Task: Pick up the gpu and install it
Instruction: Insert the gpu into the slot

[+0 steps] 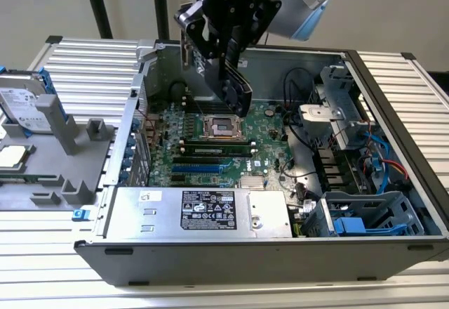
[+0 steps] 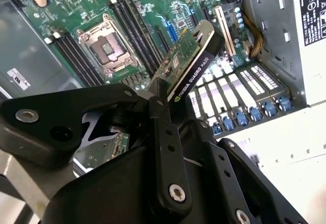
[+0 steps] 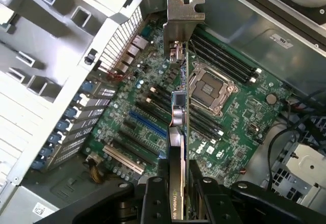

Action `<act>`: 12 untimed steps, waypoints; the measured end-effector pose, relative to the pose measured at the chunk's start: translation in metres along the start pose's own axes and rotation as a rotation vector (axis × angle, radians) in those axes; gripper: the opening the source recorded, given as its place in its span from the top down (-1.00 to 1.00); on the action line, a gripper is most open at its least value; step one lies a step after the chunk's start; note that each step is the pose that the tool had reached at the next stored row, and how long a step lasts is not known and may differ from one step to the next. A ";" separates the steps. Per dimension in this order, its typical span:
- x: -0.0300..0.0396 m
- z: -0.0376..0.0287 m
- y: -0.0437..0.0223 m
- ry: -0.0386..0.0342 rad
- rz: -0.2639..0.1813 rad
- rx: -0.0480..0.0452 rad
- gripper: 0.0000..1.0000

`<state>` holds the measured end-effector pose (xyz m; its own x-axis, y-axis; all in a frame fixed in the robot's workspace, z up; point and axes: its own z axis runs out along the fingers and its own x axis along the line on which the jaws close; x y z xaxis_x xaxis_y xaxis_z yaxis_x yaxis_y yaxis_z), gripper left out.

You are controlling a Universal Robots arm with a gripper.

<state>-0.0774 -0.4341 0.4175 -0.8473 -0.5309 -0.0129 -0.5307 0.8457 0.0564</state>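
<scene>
Open case (image 1: 210,256): claw (image 1: 226,56) grips gpu (image 1: 237,90) over motherboard (image 1: 270,123), long axis slanted, bracket (image 3: 183,15) end high.

The case (image 1: 210,263) lies open on the table (image 1: 84,63). Inside, the motherboard (image 1: 270,123) covers the floor, with the socket (image 1: 222,127) near its middle. The power supply (image 1: 203,211) runs along the near wall, and a drive cage (image 1: 365,214) sits at the exterior view's right. The gpu (image 1: 235,84), pinched in the gripper (image 1: 228,56), hangs tilted above the socket, apparently touching no slot. Outside the case, at the exterior view's left, a hard drive (image 1: 24,105) lies by a fixture (image 1: 70,154).
</scene>
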 end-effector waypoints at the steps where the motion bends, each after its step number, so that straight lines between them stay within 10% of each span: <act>1: 0.0000 0.0000 0.0000 0.0006 -0.011 -0.0002 1.00; 12: 0.0000 -0.0004 0.0000 0.0071 -0.126 -0.0016 1.00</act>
<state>-0.0774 -0.4341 0.4179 -0.7740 -0.6330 -0.0128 -0.6326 0.7724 0.0564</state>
